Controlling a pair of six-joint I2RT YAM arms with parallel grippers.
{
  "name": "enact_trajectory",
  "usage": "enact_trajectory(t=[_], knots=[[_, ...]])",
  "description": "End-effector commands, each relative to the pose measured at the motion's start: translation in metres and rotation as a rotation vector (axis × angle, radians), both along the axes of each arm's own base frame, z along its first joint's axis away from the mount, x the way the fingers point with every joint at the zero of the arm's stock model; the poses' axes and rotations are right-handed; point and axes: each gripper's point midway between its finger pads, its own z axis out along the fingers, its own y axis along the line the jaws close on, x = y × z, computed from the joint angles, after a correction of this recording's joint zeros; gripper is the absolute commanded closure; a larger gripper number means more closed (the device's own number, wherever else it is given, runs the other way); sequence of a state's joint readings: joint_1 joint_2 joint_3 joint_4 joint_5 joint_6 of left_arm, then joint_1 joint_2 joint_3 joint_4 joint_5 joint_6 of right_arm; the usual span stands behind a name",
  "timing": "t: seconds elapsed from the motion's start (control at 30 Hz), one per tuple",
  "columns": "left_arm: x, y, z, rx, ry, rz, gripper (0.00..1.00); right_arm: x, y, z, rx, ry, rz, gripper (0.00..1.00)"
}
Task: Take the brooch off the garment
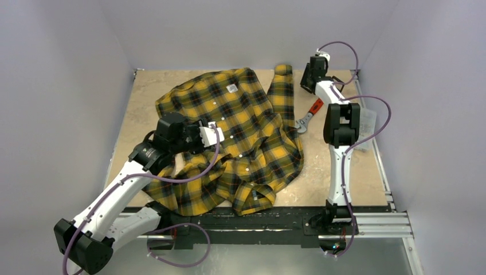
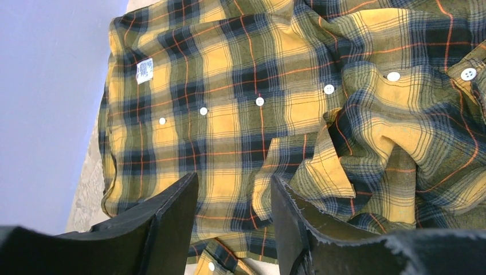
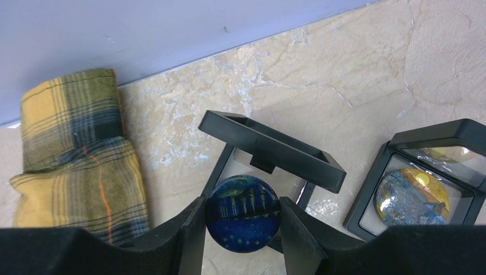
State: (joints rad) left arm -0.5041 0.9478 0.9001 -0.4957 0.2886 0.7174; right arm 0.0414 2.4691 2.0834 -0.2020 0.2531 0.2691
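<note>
one open black frame case (image 3: 275,150) lies under my right gripper (image 3: 240,201), which pinches the glossy round blue brooch (image 3: 243,215) by its rim, pin side hidden, close to the far wall (image 3: 172,28) on the marbled table (image 3: 372,69), off the rumpled plaid shirt (image 1: 240,132) beneath my left gripper (image 2: 234,182), jaws spread.

The shirt (image 1: 240,132) was plaid in yellow and black, crossed by thin red-orange lines, with white buttons (image 2: 328,89) and a white label (image 2: 144,70). The round brooch (image 3: 243,213) was deep blue with yellow swirls and dots. A second brooch (image 3: 411,196) showed blue and gold inside a black frame (image 3: 367,186). The table (image 3: 344,74) was beige, marbled with pale veins. The wrench (image 1: 309,114) had a red handle.
</note>
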Motion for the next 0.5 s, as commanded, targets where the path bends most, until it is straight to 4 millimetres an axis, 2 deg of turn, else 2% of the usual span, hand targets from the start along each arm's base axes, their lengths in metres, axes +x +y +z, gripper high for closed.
enact_trajectory(t=[0.0,0.47], knots=[[0.006,-0.006,0.023,-0.049,-0.035,-0.01,0.51,0.012,-0.01,0.015,0.001,-0.059,-0.036,0.69],[0.01,-0.006,0.023,-0.051,-0.022,-0.003,0.52,0.019,-0.015,0.005,0.0,-0.072,-0.066,0.64]])
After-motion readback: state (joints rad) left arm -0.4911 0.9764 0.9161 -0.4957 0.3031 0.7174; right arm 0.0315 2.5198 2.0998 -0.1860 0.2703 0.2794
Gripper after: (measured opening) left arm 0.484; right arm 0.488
